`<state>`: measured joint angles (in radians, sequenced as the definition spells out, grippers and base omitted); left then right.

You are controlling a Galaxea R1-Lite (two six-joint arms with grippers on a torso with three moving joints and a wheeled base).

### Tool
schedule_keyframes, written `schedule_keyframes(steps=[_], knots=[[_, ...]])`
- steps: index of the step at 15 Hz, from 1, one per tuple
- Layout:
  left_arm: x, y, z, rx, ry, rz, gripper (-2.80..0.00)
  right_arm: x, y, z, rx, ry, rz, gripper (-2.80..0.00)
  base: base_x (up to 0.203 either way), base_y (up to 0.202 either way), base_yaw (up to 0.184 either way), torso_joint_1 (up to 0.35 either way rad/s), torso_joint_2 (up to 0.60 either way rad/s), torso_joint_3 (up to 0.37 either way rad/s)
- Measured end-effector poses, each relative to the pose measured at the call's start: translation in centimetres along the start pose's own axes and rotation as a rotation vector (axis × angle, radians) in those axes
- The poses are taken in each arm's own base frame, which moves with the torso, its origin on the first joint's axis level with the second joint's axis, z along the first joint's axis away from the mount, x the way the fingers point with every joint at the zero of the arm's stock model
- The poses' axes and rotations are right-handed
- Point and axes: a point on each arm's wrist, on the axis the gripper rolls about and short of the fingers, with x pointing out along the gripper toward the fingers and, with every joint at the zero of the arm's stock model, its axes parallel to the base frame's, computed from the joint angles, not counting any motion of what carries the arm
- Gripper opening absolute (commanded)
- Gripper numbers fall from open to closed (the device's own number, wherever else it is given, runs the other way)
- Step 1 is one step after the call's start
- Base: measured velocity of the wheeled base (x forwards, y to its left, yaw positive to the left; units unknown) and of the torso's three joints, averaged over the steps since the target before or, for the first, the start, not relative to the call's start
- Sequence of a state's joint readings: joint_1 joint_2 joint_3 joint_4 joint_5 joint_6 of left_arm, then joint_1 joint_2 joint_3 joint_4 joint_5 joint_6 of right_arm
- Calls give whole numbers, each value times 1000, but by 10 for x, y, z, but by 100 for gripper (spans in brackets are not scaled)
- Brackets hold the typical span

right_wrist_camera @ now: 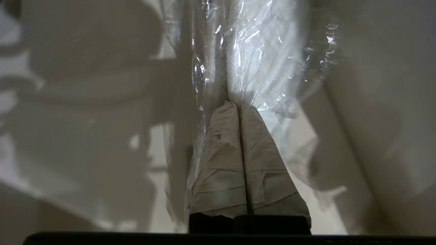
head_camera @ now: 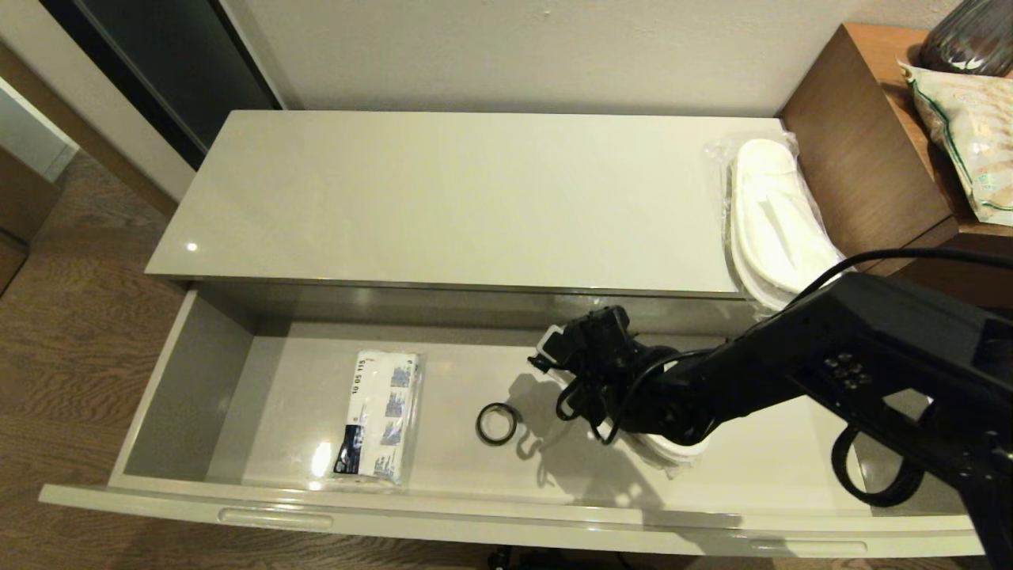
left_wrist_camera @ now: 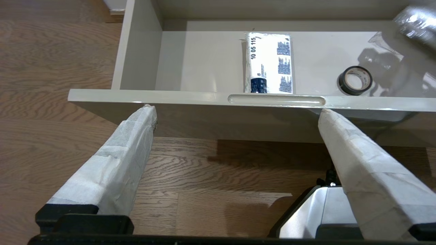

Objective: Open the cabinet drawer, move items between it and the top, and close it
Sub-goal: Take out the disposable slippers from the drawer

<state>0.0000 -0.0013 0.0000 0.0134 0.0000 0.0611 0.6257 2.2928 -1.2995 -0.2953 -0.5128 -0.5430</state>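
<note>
**Q:** Now, head view: where do you stand?

**A:** Cabinet drawer [head_camera: 190, 380] pulled fully out. My right gripper [head_camera: 563, 358] reaches into its right half, onto a bagged pair of slippers [head_camera: 661, 453] lying on the drawer floor. A second bagged pair [head_camera: 772, 222] lies at the right end of the top [head_camera: 443, 198]. The flat white packet [head_camera: 378, 416] lies left of centre in the drawer, with a small black ring [head_camera: 496, 423] between it and my gripper.

**Q:** Left wrist view?

**A:** My left gripper [left_wrist_camera: 235, 115] hangs outside the drawer front, above the wooden floor [left_wrist_camera: 51, 61], fingers [left_wrist_camera: 136, 136] spread wide and holding nothing. Parked.

**Q:** Right wrist view?

**A:** My fingers [right_wrist_camera: 224, 136] are pressed fully together, pinching the clear plastic bag [right_wrist_camera: 252, 54] at a gathered fold. I judge that the hold is on film only, not on the slippers themselves.

**Q:** How should the lift go?

**A:** Slowly and straight up, I judge, so the thin film neither tears nor slips. The bag should clear the cabinet's front edge before travelling to the top, and land beside the other pair, not on it.
</note>
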Motion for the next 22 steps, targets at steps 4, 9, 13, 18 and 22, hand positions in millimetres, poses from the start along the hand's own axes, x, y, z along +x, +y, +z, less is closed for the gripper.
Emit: schedule_keyframes(steps=[4,9,13,18,22], knots=[[0,0,0,0,0,0,0,-50,-36,5,52,86,88,-280,0,0,0,0,0,0],[0,0,0,-1,0,0,0,-112,-61,-3,93,171,177,-280,0,0,0,0,0,0],[0,0,0,0,0,0,0,-171,-79,-7,80,155,240,-280,0,0,0,0,0,0],[0,0,0,0,0,0,0,-224,-90,-25,61,162,276,-280,0,0,0,0,0,0],[0,0,0,0,0,0,0,-205,-81,-34,51,229,274,0,0,0,0,0,0,0]])
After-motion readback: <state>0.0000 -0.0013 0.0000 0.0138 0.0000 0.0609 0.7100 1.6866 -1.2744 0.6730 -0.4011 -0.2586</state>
